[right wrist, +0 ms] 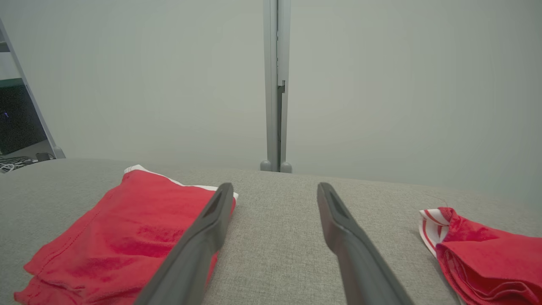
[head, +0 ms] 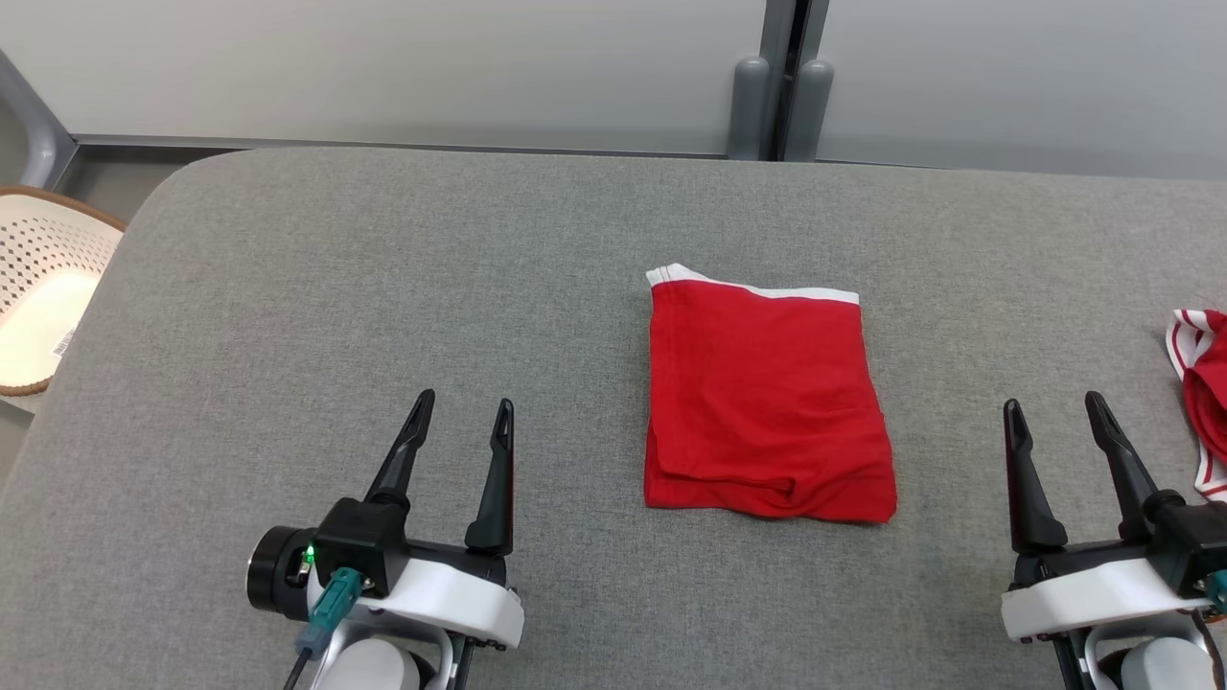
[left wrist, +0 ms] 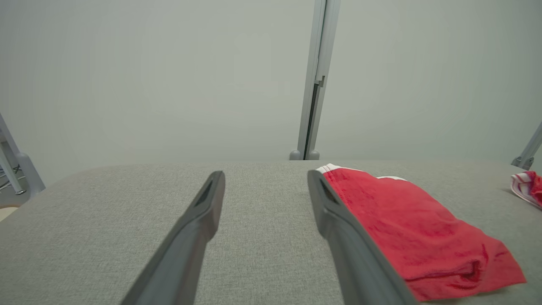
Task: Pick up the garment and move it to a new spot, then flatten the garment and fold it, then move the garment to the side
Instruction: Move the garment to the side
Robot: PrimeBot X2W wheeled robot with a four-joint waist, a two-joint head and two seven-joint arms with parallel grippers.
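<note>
A red garment (head: 767,398) with a white band along its far edge lies folded flat near the middle of the grey padded table (head: 383,287). It also shows to the right of my left fingers, garment (left wrist: 415,228), and to the left of my right fingers, garment (right wrist: 127,237). My left gripper (head: 463,412) rests open at the lower left, well clear of the cloth, nothing between its fingers. My right gripper (head: 1054,407) stands open at the lower right, apart from the folded piece, empty too.
A second red piece of clothing with white stripes (head: 1203,393) lies bunched at the table's right edge, seen too as red cloth (right wrist: 487,258). A cream perforated basket (head: 43,287) stands off the table's left side. A grey wall with a post (head: 781,86) runs behind.
</note>
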